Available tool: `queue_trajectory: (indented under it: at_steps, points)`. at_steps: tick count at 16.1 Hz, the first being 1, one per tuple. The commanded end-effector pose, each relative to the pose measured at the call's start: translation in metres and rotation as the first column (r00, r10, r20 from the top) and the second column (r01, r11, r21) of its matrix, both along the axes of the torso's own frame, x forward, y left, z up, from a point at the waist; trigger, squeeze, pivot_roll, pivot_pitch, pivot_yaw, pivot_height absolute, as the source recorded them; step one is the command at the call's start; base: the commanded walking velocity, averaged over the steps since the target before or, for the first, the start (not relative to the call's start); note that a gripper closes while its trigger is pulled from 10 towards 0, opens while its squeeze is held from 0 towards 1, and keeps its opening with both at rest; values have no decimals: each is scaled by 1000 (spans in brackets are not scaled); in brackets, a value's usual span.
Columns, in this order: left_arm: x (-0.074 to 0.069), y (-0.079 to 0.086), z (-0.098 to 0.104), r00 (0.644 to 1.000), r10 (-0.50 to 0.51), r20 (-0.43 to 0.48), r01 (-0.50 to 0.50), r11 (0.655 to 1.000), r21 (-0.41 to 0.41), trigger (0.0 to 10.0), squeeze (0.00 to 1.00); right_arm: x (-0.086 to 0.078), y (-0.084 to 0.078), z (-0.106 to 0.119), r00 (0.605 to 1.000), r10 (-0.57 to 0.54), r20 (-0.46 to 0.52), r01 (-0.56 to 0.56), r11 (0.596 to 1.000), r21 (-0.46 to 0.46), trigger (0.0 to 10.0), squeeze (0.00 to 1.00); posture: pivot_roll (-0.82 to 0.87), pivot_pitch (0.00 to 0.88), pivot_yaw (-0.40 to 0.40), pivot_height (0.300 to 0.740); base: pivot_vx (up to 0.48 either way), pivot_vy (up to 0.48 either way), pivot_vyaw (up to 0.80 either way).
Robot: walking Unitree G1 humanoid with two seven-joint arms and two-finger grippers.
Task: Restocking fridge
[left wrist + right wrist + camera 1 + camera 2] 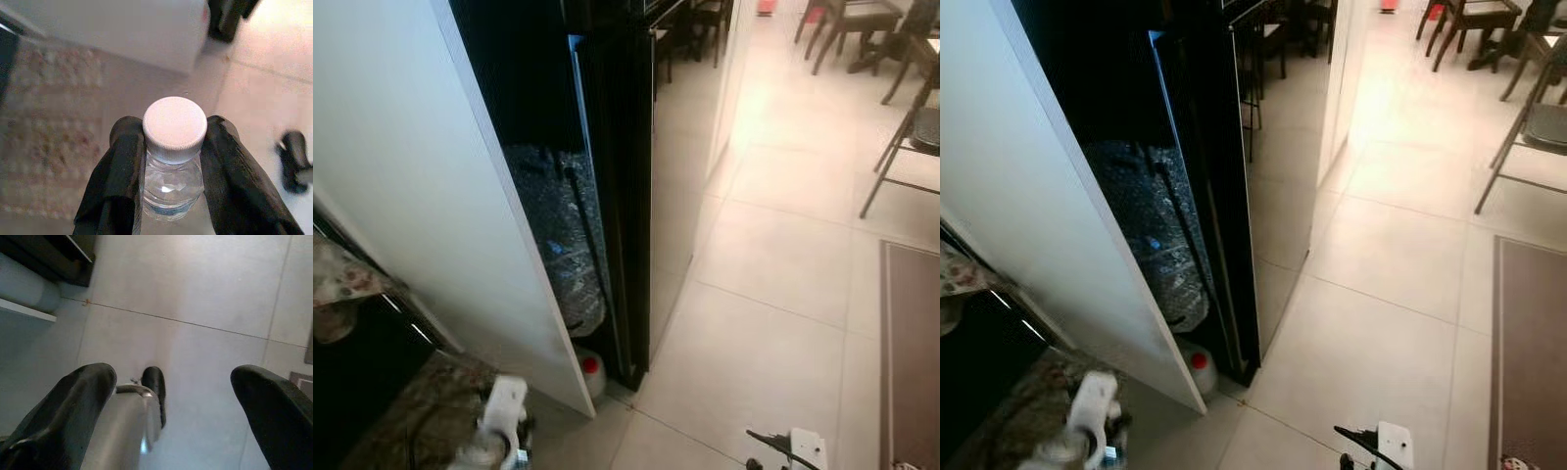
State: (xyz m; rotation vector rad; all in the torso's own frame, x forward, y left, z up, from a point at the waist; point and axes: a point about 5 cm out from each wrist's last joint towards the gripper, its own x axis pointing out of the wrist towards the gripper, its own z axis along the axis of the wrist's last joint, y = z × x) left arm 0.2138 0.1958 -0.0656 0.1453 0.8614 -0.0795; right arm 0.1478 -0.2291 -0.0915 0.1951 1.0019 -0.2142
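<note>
Two left gripper (173,181) fingers (122,181) clamping water bottle (174,147), fridge (626,176) apparently shut

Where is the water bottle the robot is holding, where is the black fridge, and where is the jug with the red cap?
water bottle (174,128): left wrist view, on its white cap.
black fridge (668,176): left eye view, on its glossy side.
jug with the red cap (590,367): left eye view, on the red cap.

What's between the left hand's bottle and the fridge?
In the left eye view, bare floor, then a red-capped jug at the fridge base; the left hand holds the bottle.
</note>
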Motion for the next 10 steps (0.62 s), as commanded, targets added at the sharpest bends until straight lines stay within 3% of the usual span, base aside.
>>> queue_trajectory:
  at_steps: [1, 4, 10]
  points:
    - [-11, 4, -6, 998, 36, -42, -36, 999, -8, 10000, 0, -5, -3, -1, 1000, -11, -6, 11, 1000, -2, 10000, 0, -40, 0, 50, 740, 0, 0, 0]
    - [-25, 9, -12, 995, 78, -68, -77, 997, 10, 10000, 0, -9, -7, -1, 999, -32, -8, 32, 999, -7, 10000, 0, -34, 0, 53, 740, 0, 0, 0]
    - [-21, 21, -8, 990, 136, -39, -136, 991, 19, 10000, 0, -8, 1, -3, 999, -41, 1, 41, 999, 11, 10000, 0, -32, 0, 71, 740, 0, 0, 0]
